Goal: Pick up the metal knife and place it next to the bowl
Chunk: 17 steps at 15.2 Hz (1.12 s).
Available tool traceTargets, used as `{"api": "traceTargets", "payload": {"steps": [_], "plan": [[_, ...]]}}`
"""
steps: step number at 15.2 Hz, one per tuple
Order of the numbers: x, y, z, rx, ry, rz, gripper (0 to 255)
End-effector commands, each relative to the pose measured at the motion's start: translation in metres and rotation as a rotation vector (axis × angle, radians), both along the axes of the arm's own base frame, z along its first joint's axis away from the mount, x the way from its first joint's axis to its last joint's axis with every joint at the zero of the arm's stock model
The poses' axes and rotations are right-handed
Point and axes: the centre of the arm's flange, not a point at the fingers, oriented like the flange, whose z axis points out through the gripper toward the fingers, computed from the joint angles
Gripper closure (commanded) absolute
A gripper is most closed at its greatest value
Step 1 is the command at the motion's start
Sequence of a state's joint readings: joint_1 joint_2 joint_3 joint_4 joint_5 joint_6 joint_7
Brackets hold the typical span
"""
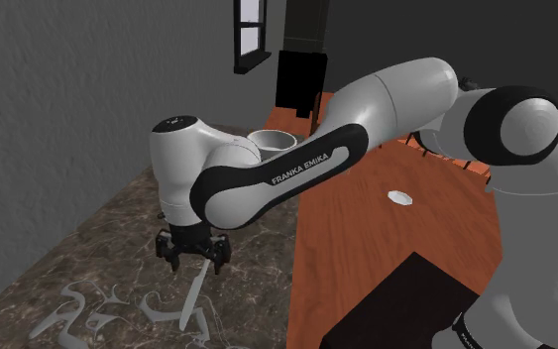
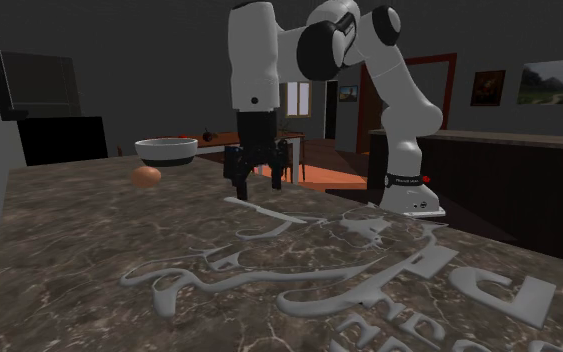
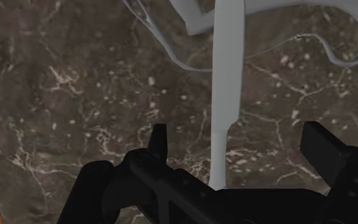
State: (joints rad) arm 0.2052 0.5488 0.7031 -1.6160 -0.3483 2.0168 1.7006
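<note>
A long pale grey knife [image 3: 227, 83] lies flat on the dark marbled counter [image 1: 88, 248], and my black gripper [image 3: 238, 147] hangs just above its narrow end. The gripper is open, its fingers [image 3: 158, 143] standing apart on either side of the knife without touching it. From the shoulder camera the gripper [image 1: 193, 254] points down over the knife [image 1: 196, 290]. Across the counter the knife [image 2: 266, 211] lies just below the gripper [image 2: 257, 178]. The pale bowl [image 2: 166, 150] stands farther back on the second exterior view's left, and behind the arm in the shoulder view [image 1: 273, 141].
Pale grey curled relief shapes [image 2: 299, 272] lie on the counter around the knife. A small orange-brown round thing [image 2: 146, 176] sits in front of the bowl. A reddish-brown wooden surface [image 1: 366, 223] with a small white object [image 1: 399, 198] borders the counter.
</note>
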Motion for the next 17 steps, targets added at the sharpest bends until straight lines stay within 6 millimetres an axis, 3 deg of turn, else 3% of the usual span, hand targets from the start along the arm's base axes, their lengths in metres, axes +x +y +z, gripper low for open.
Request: {"api": "traceTargets", "payload": {"steps": [1, 4, 11, 12, 17], "plan": [[-0.001, 0.001, -0.010, 0.000, -0.001, -0.001, 0], [-0.001, 0.001, -0.023, 0.000, -0.001, -0.001, 0], [-0.001, 0.001, -0.023, 0.000, 0.000, -0.001, 0], [-0.001, 0.001, -0.023, 0.000, 0.000, -0.001, 255], [-0.001, 0.001, -0.023, 0.000, 0.000, -0.001, 255]]}}
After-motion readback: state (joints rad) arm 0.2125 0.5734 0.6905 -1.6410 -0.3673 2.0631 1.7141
